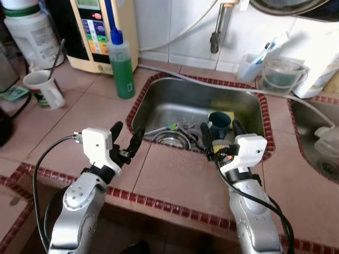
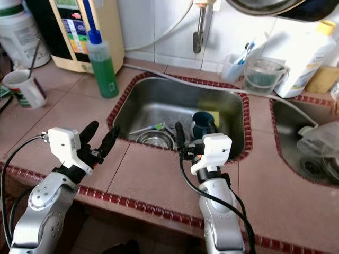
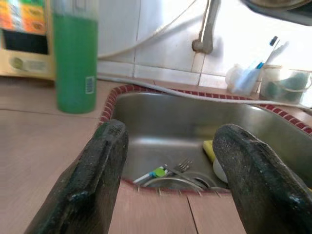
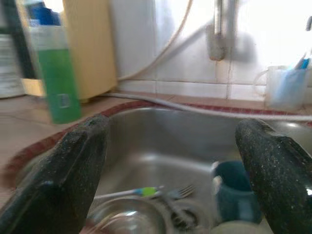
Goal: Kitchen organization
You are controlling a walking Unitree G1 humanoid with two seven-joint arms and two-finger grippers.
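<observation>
A: Where are the two tools?

B: The left tool [image 1: 127, 138] hovers over the tiled table [image 1: 90, 114], just beside the left front corner of the steel sink [image 1: 159, 100]. Its two black fingers [image 3: 92, 180] stand wide apart and hold nothing. The right tool [image 1: 221, 136] is at the front rim of the sink, and its fingers are also spread wide and empty.

A: What lies in the sink?

B: A dark blue mug [image 1: 219, 124] stands near the middle, between the right tool's fingers as the head camera sees it. Behind the mug there is something yellow [image 1: 225, 114], maybe a sponge; most of it is hidden. Near the drain lie a fork [image 3: 178, 167] and a toothbrush with a green and white handle [image 1: 164, 128]. A round glass or metal thing [image 1: 169, 139] sits at the front wall; the rim cuts it off, so I cannot name it.

A: And around the sink?

B: A green bottle with a blue cap [image 1: 122, 66] stands on the table by the back left corner. Further left is a white cup [image 1: 45, 89] with a stick in it. The tap [image 1: 216, 32] hangs on the wall above. At the right, a clear container [image 1: 282, 75] stands by the wall, and a second basin [image 1: 318, 137] is cut off by the picture edge.
</observation>
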